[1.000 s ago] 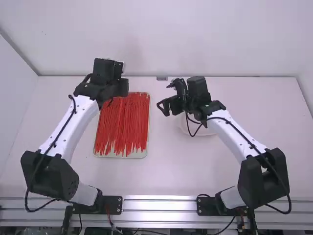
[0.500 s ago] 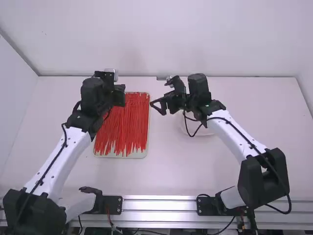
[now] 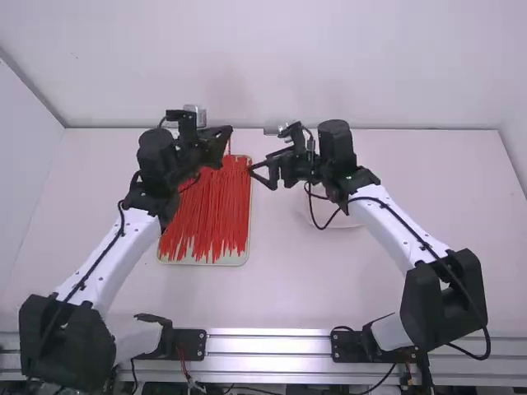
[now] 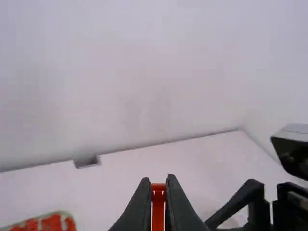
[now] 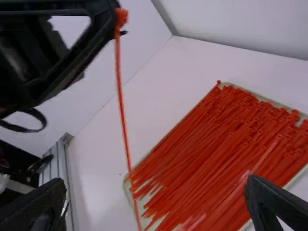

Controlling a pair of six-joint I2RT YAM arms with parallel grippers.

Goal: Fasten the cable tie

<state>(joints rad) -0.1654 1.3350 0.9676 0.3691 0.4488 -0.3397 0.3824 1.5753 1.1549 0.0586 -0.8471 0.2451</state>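
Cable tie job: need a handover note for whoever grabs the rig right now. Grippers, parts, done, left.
Left gripper: shut on one thin red plastic cable tie, held up above the table; the tie hangs straight down, unlooped.
Right gripper: open, empty, close beside the left one, facing the tie.
Flat beige tray with the pile of spare red ties sits on the white table, below the left gripper.
Done: one tie singled out and gripped.
Left: probably the right gripper takes the tie near its upper end, threads tail through head, pulls tight.
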